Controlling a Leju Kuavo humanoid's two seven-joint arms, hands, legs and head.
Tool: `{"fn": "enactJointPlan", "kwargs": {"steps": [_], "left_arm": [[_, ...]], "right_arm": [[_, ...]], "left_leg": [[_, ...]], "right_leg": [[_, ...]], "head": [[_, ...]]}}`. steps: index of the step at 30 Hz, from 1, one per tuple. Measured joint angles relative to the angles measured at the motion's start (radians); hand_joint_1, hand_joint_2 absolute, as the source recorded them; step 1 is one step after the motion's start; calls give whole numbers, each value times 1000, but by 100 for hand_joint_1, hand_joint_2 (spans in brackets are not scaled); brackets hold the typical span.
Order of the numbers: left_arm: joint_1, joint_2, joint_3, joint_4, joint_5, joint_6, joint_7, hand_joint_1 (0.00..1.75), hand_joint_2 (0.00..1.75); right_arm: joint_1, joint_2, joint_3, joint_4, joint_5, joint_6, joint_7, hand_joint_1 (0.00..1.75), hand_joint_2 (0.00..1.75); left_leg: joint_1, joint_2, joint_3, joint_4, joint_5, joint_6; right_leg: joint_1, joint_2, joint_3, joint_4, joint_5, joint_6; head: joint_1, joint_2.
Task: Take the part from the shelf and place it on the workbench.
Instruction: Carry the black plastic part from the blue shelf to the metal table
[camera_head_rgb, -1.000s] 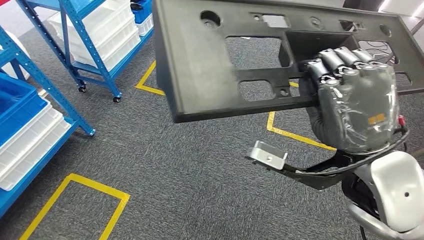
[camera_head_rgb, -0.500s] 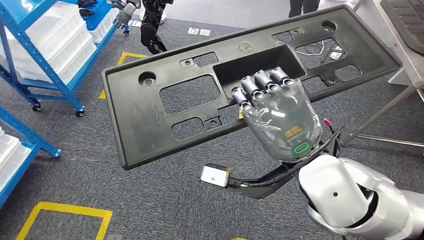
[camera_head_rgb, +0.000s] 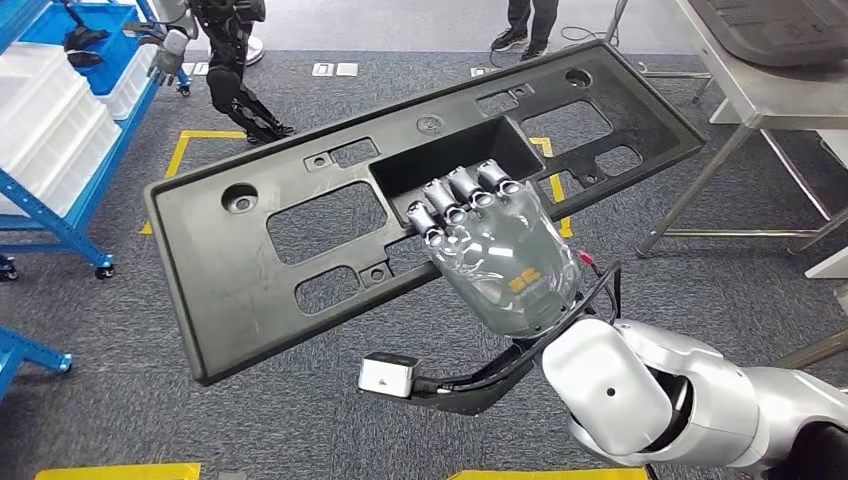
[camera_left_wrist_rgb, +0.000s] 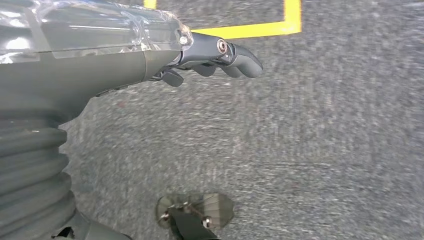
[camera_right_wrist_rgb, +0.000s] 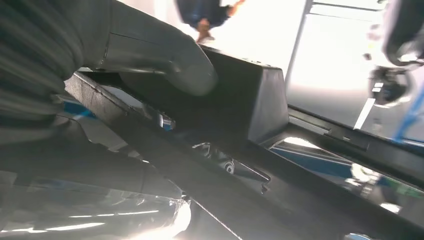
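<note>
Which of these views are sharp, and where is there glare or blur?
Head view: sharp, evenly lit; right hand and black part clear. Left wrist view: carpet smeared by blur, glare on the left hand. Right wrist view: bright background washed out, the part dark and soft.

The head view looks forward and down from high on the robot, taking in the grey carpet (camera_head_rgb: 300, 420), the right hand (camera_head_rgb: 495, 255) and the long black part (camera_head_rgb: 250, 270) it holds, tilted across the frame; the right wrist view sits close behind that same hand (camera_right_wrist_rgb: 150, 60), so near the part (camera_right_wrist_rgb: 260, 105) that its underside fills the frame, sharing both with the head view; the left wrist view looks down past the left hand (camera_left_wrist_rgb: 220, 55) at the carpet (camera_left_wrist_rgb: 325, 150), near the floor.
</note>
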Motion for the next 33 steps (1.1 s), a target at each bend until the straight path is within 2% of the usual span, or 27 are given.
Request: {"fn": "enactJointPlan", "kwargs": {"steps": [1, 2, 3, 5, 7, 9, 10, 11, 12, 13, 14, 15, 16, 17, 18, 20, 21, 22, 24, 26, 27, 28, 29, 30, 31, 32, 33], "left_arm": [[1, 1, 0, 0, 0, 0, -2, 0, 175], [2, 1, 0, 0, 1, 0, -4, 0, 175], [4, 1, 0, 0, 2, 0, -6, 0, 175], [7, 2, 0, 1, 3, 0, -8, 0, 175], [6, 4, 0, 1, 4, 0, -10, 0, 175], [8, 5, 1, 1, 4, 0, -10, 0, 175], [9, 5, 1, 1, 4, 0, -11, 0, 175], [10, 6, 1, 2, 4, 0, -11, 0, 175], [10, 7, 1, 2, 5, 0, -11, 0, 175], [9, 7, 1, 2, 5, 0, -11, 0, 175], [8, 7, 1, 2, 5, 0, -11, 0, 175], [7, 7, 1, 2, 5, 0, -12, 0, 175], [6, 6, 1, 2, 6, 0, -12, 0, 175], [6, 6, 1, 2, 6, 0, -13, 0, 175], [6, 6, 1, 2, 7, 0, -14, 0, 175], [6, 6, 1, 2, 9, -1, -15, 0, 175], [5, 5, 1, 2, 9, -1, -16, 0, 175], [4, 5, 1, 2, 9, -1, -16, 0, 175], [6, 6, 1, 2, 10, -1, -16, 0, 175], [11, 6, 1, 2, 11, -1, -16, 0, 175], [13, 6, 1, 3, 11, -1, -16, 0, 175], [13, 6, 1, 3, 11, -1, -16, 0, 175], [13, 6, 1, 3, 11, -1, -16, 0, 175], [13, 7, 1, 3, 11, 0, -17, 0, 175], [13, 8, 1, 3, 11, 0, -17, 0, 175], [12, 8, 1, 3, 11, 0, -18, 0, 175], [12, 9, 1, 3, 11, 0, -19, 0, 175]], "right_arm": [[4, -7, -3, 0, 0, -4, 10, 175, 175], [8, -14, -8, 0, 1, -7, 19, 175, 175], [13, -20, -14, 0, 2, -9, 26, 175, 175], [22, -35, -27, -2, 3, -11, 35, 175, 175], [26, -49, -39, -3, 4, -11, 38, 175, 175], [28, -58, -47, -5, 4, -12, 39, 175, 175], [31, -60, -48, -5, 5, -12, 39, 175, 175], [34, -62, -49, -5, 5, -12, 39, 175, 175], [38, -64, -49, -5, 4, -11, 39, 175, 175], [40, -67, -49, -5, 4, -11, 39, 175, 175], [42, -70, -50, -5, 5, -11, 40, 175, 175], [42, -72, -52, -6, 7, -11, 41, 175, 175], [42, -75, -55, -7, 10, -10, 44, 175, 175], [42, -77, -60, -9, 12, -9, 47, 175, 175], [44, -81, -66, -10, 15, -8, 52, 175, 175], [52, -91, -78, -16, 17, -7, 61, 175, 175], [57, -98, -85, -21, 17, -6, 66, 175, 175], [61, -104, -92, -26, 17, -6, 70, 175, 175], [71, -113, -109, -33, 15, -5, 75, 175, 175], [86, -118, -120, -36, 14, -5, 78, 175, 175], [94, -120, -123, -37, 14, -5, 78, 175, 175], [101, -122, -125, -38, 13, -5, 78, 175, 175], [107, -125, -129, -39, 12, -5, 78, 175, 175], [112, -127, -133, -40, 12, -6, 78, 175, 175], [114, -129, -138, -41, 12, -6, 78, 175, 175], [117, -131, -144, -41, 12, -6, 78, 175, 175], [118, -132, -148, -42, 11, -7, 78, 175, 175]], "left_leg": [[5, -22, 25, -52, 20, 1], [7, -38, 41, -83, 25, 3], [6, -43, 48, -93, 20, 8], [4, -19, 53, -97, 18, 21], [5, 7, 60, -102, 18, 34], [4, 36, 65, -104, 14, 42], [2, 51, 65, -104, 12, 44], [1, 65, 66, -104, 10, 46], [-1, 79, 67, -104, 8, 46], [-2, 91, 70, -104, 5, 45], [-3, 102, 74, -104, 2, 44], [-5, 112, 78, -104, -1, 42], [-7, 121, 82, -104, -5, 38], [-9, 129, 85, -104, -8, 35], [-10, 137, 87, -106, -10, 31], [-12, 149, 94, -111, -14, 21], [-11, 131, 97, -109, -20, 15], [-10, 103, 92, -92, -34, 10], [-10, 43, 45, 5, -88, 5], [-11, 34, -25, 131, -135, 5], [-11, 35, -47, 161, -134, 6], [-11, 35, -50, 153, -112, 7], [-11, 30, -34, 107, -73, 9], [-9, 9, -7, 40, -30, 11], [-5, -22, 23, -26, 2, 14], [-2, -48, 46, -75, 20, 17], [-1, -66, 58, -101, 23, 20]], "right_leg": [[-1, 9, -2, 8, -5, 6], [-3, 19, -5, 13, -9, 11], [-5, 30, -8, 15, -10, 17], [-9, 47, -11, 15, -10, 27], [-7, 21, -28, 51, -33, 37], [-6, -23, -86, 167, -90, 46], [-7, -34, -123, 237, -118, 49], [-7, -38, -151, 286, -131, 50], [-7, -40, -162, 304, -126, 49], [-6, -42, -153, 281, -102, 46], [-5, -49, -125, 224, -66, 41], [0, -67, -89, 151, -32, 34], [5, -85, -56, 86, -10, 26], [11, -100, -33, 42, 1, 20], [15, -107, -24, 22, 1, 16], [14, -90, -20, 13, 1, 9], [11, -81, -16, 7, 4, 4], [8, -74, -12, 1, 7, 0], [4, -58, -7, -6, 11, -7], [5, -36, -7, -7, 10, -10], [6, -24, -6, -6, 9, -10], [6, -12, -5, -6, 8, -10], [5, 0, -3, -5, 7, -9], [4, 12, -1, -4, 5, -6], [5, 23, 0, 0, 2, -2], [4, 34, -2, 3, -1, 3], [2, 46, -4, 5, -3, 9]], "head": [[-2, 0], [-3, 0], [-3, 0], [-4, 0], [1, 0], [12, 0], [17, 0], [20, 0], [24, 0], [27, 0], [29, 0], [31, 0], [32, 0], [32, 0], [30, 0], [28, 0], [25, 0], [21, 0], [9, 0], [1, 0], [-2, 0], [-4, 0], [-6, 0], [-8, 0], [-10, 0], [-11, 0], [-11, 0]]}}
